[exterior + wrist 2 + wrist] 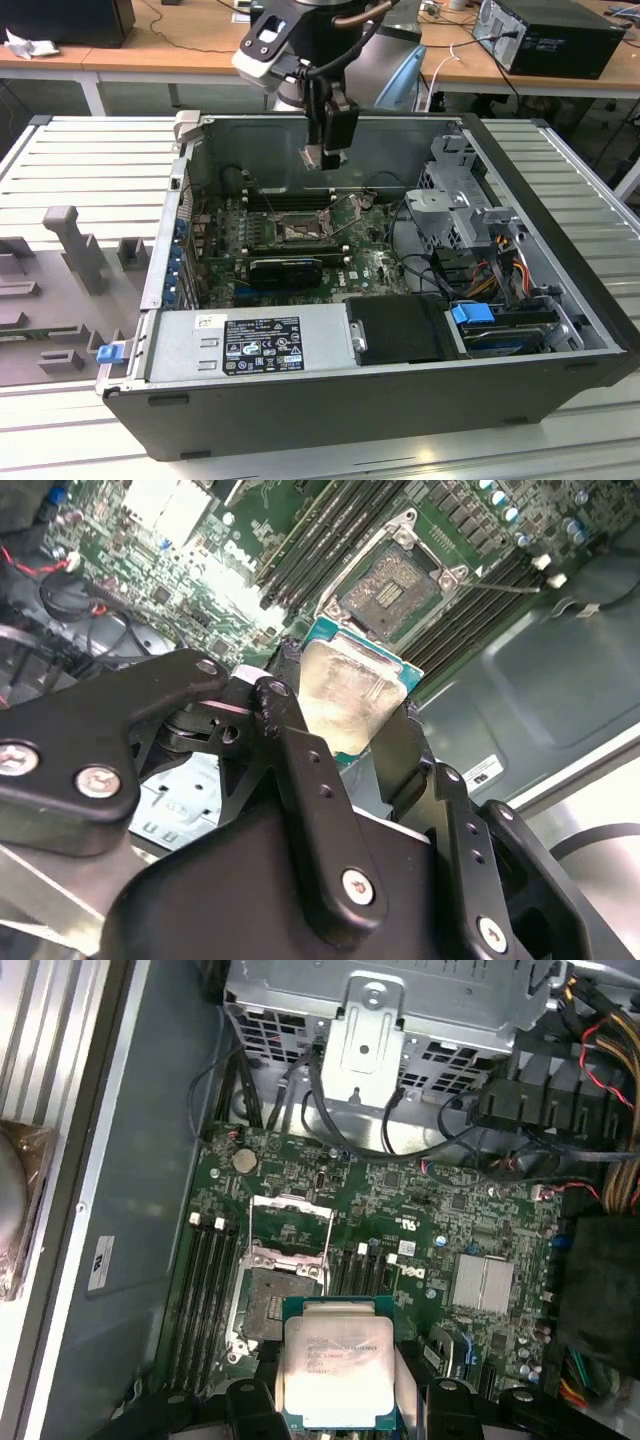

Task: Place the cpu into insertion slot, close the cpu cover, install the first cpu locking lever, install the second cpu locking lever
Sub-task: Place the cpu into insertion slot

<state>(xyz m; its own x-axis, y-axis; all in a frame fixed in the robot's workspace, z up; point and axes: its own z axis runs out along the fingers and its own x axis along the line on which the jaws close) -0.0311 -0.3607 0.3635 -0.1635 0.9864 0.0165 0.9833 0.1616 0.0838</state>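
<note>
The end effector [326, 157] hangs at the upper centre of the exterior view, over the open computer case [300, 405]. Its black fingers [290, 695] are clamped on opposite edges of the cpu [345, 695], and part of the chip's rim is hidden behind them. The cpu's face is pale, dull metal on a green-edged square. Well below, on the green motherboard [440, 1210], the insertion slot [275, 1303] lies bare with its dark pin field showing. The cpu cover [291, 1228], a thin silvery frame, is flipped open beside it.
</note>
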